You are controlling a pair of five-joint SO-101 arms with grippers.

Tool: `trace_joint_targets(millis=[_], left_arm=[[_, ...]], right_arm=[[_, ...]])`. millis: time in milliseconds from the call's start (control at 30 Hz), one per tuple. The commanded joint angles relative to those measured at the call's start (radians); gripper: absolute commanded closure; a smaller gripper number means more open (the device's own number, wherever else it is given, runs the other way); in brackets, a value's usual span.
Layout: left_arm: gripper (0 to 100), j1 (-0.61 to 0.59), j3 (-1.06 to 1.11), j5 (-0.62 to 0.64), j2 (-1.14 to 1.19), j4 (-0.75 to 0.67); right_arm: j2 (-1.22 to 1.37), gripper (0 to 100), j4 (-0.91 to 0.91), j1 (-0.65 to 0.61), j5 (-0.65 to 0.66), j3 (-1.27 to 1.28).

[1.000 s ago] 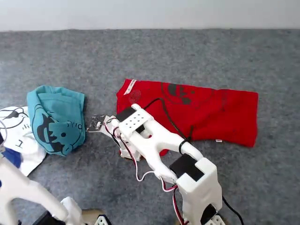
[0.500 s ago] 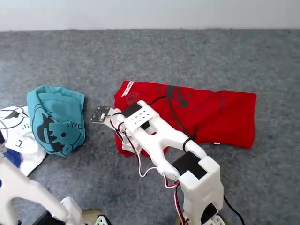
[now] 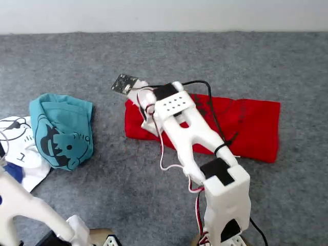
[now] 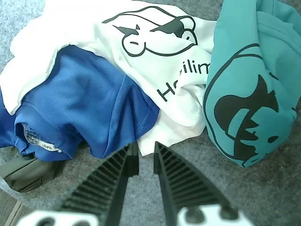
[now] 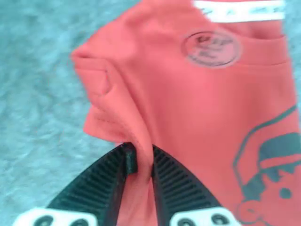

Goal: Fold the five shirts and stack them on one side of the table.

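Observation:
The red shirt (image 3: 246, 128) lies across the middle of the grey table, folded into a long band. My right gripper (image 3: 146, 114) is at its left end, shut on a pinched fold of the red shirt (image 5: 197, 108), which rises between the fingertips of the right gripper (image 5: 139, 160). At the table's left edge a crumpled teal shirt (image 3: 61, 130) lies beside a white printed shirt (image 3: 15, 148). My left gripper (image 4: 146, 157) hovers shut with nothing in it over the grey surface, just short of the blue shirt (image 4: 80, 113), the white shirt (image 4: 155, 52) and the teal shirt (image 4: 254, 94).
An olive-coloured garment (image 4: 23, 172) peeks out under the blue shirt at the table's edge. Bare grey table (image 3: 215, 61) stretches behind the red shirt and in front of it. The left arm's white base (image 3: 20, 205) stands at the near left corner.
My right arm has swung from the red shirt's near left edge toward the far side, carrying that edge with it. The shirt's left end now lies narrower.

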Motion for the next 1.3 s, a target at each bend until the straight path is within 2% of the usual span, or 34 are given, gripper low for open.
trace_joint_targets(millis=[0, 100, 200, 267, 433, 633, 767, 1000, 1133, 1267], left_arm=[[93, 0.0, -0.005, -0.003, -0.021, -0.015], [93, 0.0, -0.005, -0.003, -0.021, -0.015], [93, 0.002, -0.005, -0.003, -0.021, -0.015], [93, 0.002, -0.005, -0.003, -0.021, -0.015], [93, 0.002, 0.007, -0.003, -0.021, -0.015], [93, 0.002, 0.031, -0.003, -0.023, -0.015], [93, 0.002, 0.03, -0.003, -0.023, -0.017], [93, 0.002, 0.028, -0.003, -0.029, -0.017], [93, 0.0, 0.028, -0.003, -0.029, -0.015], [93, 0.0, 0.028, -0.003, -0.029, -0.015]], right_arm=[[0.042, 98.0, -0.019, 0.054, 0.025, -0.147], [0.134, 94.4, -0.008, 0.084, 0.025, -0.242], [0.226, 81.8, 0.028, 0.105, 0.021, -0.336], [0.282, 77.6, 0.065, 0.117, 0.02, -0.405], [0.361, 83.5, 0.231, 0.163, 0.0, -0.667], [0.39, 90.3, 0.498, 0.119, -0.018, -0.921], [0.363, 99.1, 0.507, 0.087, -0.023, -0.891], [0.245, 99.1, 0.504, 0.045, -0.068, -0.577], [0.263, 99.1, 0.483, 0.134, -0.068, -0.483], [0.389, 99.1, 0.378, 0.262, -0.066, -0.482]])
